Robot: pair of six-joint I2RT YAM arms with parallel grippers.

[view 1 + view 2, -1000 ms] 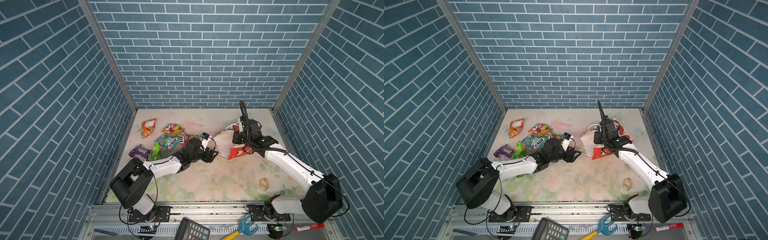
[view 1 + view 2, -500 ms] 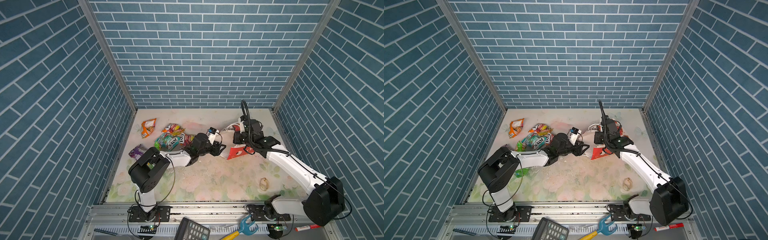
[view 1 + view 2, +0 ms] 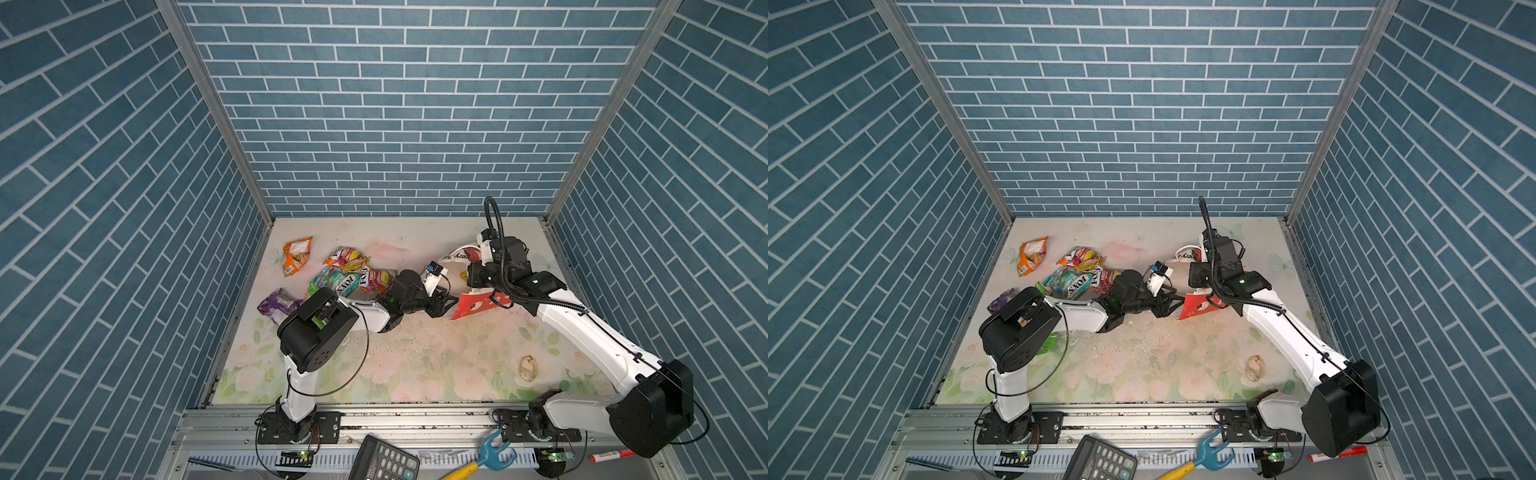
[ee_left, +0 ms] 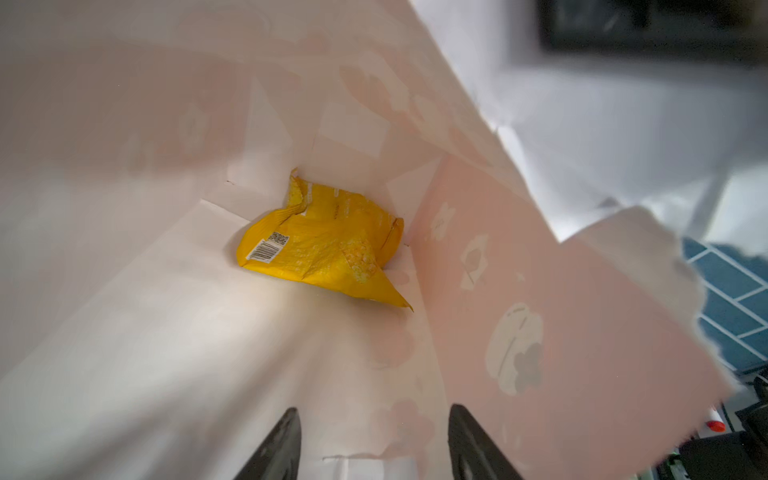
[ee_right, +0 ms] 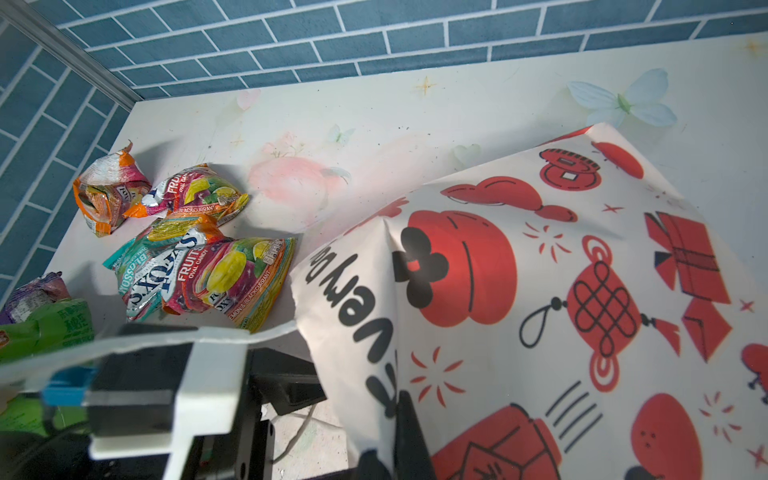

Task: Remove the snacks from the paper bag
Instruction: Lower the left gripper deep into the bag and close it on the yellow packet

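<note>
Left wrist view: my left gripper (image 4: pixel 374 411), half open and empty, is inside the paper bag (image 4: pixel 561 311), yellow packet (image 4: pixel 320 245) deep in its bottom corner; if my right gripper (image 5: pixel 390 453), pinching the rim, slips, the bag could collapse.

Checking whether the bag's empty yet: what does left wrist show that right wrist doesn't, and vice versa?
Left wrist only: inside of the paper bag, one yellow packet lying at its far end, left gripper open and short of it. Right wrist only: the bag's red-printed outside, right gripper pinching its edge, FOX'S packets and an orange packet out on the table. Both: the bag. Not empty yet.
</note>
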